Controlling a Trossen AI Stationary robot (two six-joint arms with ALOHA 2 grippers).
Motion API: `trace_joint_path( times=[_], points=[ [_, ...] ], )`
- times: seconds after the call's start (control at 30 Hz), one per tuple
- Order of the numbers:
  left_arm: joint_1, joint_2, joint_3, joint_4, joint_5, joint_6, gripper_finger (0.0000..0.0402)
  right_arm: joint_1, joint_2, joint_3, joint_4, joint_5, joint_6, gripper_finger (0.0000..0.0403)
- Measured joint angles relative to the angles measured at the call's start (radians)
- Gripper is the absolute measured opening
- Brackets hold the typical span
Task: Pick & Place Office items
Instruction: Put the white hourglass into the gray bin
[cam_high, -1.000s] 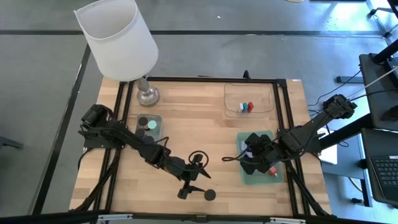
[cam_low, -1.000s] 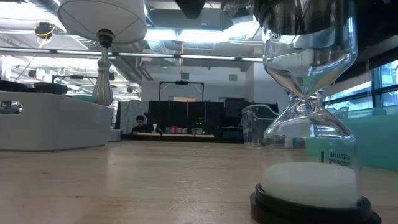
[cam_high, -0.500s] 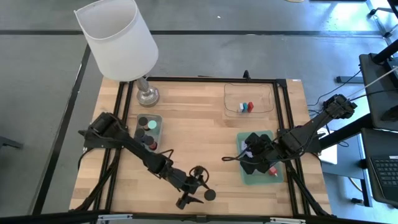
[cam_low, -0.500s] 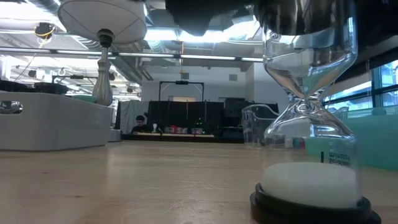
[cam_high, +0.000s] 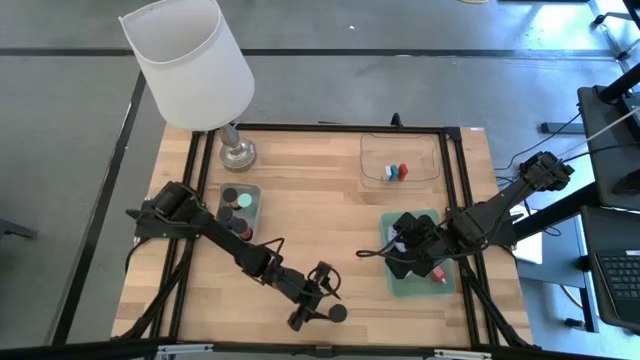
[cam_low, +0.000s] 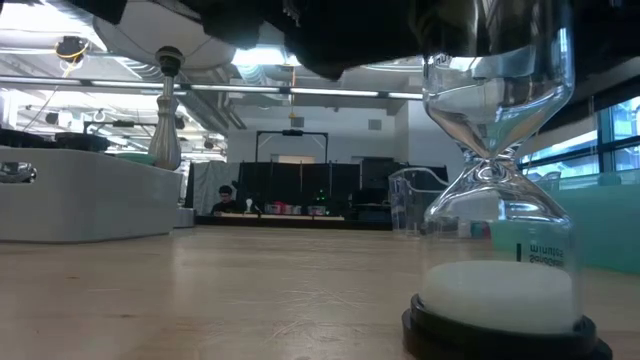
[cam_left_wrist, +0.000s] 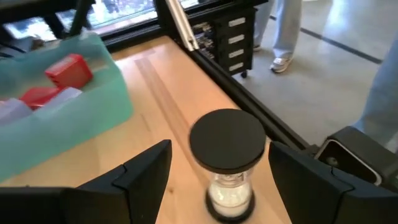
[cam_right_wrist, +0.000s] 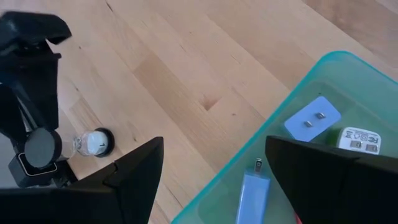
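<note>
Left gripper (cam_left_wrist: 217, 171) hovers over the hourglass (cam_left_wrist: 227, 163) at the surface's (cam_high: 320, 210) near edge, fingers apart, straddling its black top cap without touching. Hourglass stands upright: clear glass, white sand settled in the lower bulb, black base. Right gripper (cam_right_wrist: 214, 165) is spread above the teal tray (cam_right_wrist: 292, 118), holding nothing.

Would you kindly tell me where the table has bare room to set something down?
Free: bare wood between the small green tray and the clear tray, down to mid-table. Crowded: the front edge, where the left pincer flanks the black-capped sand timer, and the teal tray under the right pincer.
</note>
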Motion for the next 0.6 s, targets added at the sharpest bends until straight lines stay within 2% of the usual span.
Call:
trace_joint_path(
  times=[0.2,0.37,0.6],
  points=[
    [0.003,0.027,0.0,0.006,0.032,-0.017,0.0265,0.0,0.0,0.0,0.001,0.0,0.0,0.0285],
    [0.007,0.061,0.0,0.112,0.045,-0.018,0.0265,0.0,0.0,0.0,0.002,0.0,0.0,0.0285],
    [0.016,0.076,0.0,0.136,0.093,-0.051,0.0265,0.0,0.0,0.0,0.002,0.008,-0.003,0.0284]
  ],
)
